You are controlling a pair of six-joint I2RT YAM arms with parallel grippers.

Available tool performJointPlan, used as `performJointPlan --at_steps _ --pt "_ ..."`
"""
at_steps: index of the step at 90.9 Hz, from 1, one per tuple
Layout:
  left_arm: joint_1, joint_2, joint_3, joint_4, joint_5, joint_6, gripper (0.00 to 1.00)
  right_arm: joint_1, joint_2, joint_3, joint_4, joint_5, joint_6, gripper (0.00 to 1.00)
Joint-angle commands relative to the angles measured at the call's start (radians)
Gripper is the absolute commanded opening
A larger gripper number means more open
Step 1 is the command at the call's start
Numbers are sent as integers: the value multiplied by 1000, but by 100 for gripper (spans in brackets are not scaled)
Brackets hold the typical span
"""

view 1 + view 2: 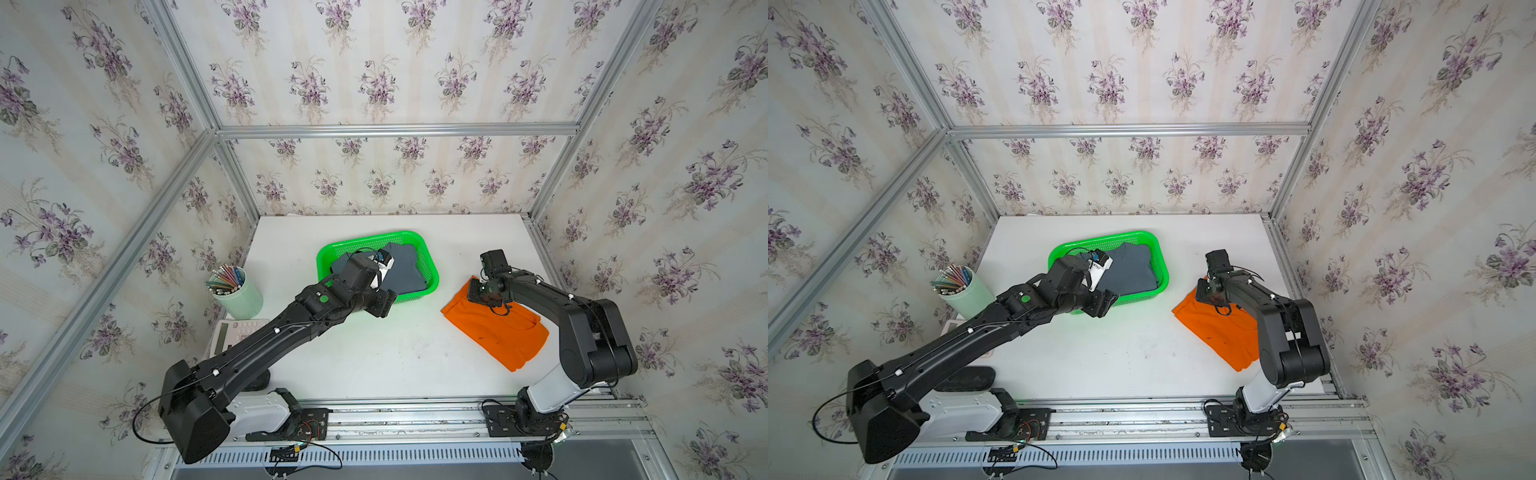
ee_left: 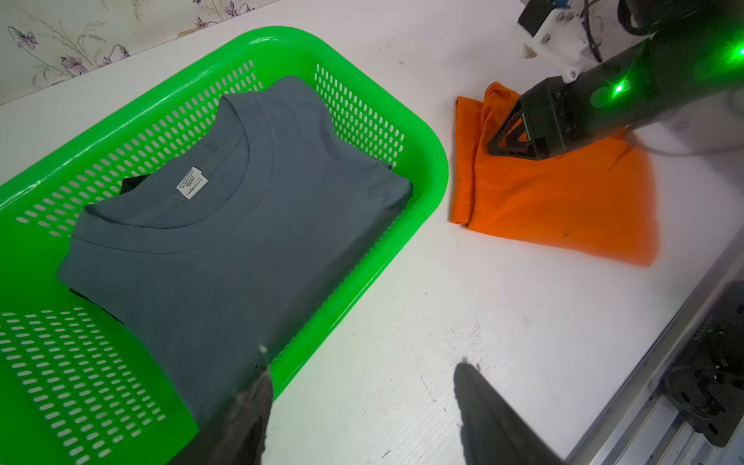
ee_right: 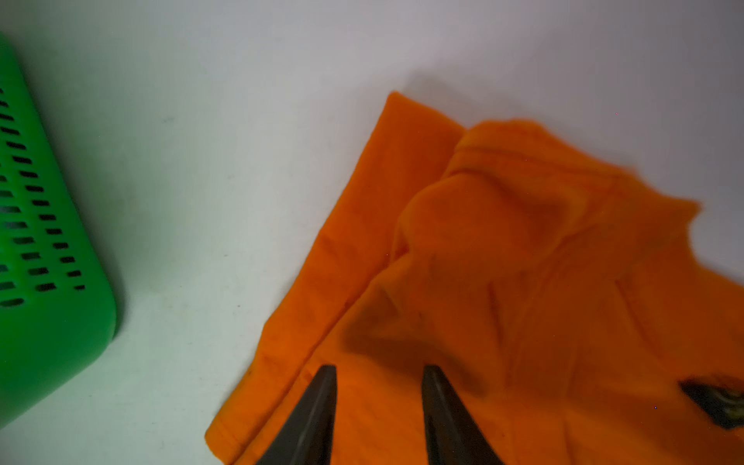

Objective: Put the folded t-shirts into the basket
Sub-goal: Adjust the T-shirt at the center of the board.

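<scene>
Bright orange folded cloth t-shirt (image 1: 507,336) by right edge of worktop (image 1: 374,357): looks soft, light, floppy, best pinched at folded edge; right tool (image 3: 379,368) apart over it.

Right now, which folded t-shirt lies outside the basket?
The orange t-shirt: it lies on the white table beside the green basket. The grey-blue t-shirt is inside the basket, over a black t-shirt.

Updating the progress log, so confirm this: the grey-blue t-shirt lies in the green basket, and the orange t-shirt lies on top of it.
Wrong about the orange t-shirt: it lies on the white table beside the green basket, not inside it. The left wrist view shows this plainly, as do both top views. The grey-blue t-shirt does lie in the basket.
</scene>
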Motion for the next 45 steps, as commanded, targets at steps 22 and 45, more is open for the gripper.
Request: performJointPlan --at_steps 22,45 --pt "0 -108 -129 104 0 -87 72 202 -33 -194 23 -301 6 33" --pt "-3 -131 -173 105 103 -172 72 500 -170 -233 -142 -308 51 36"
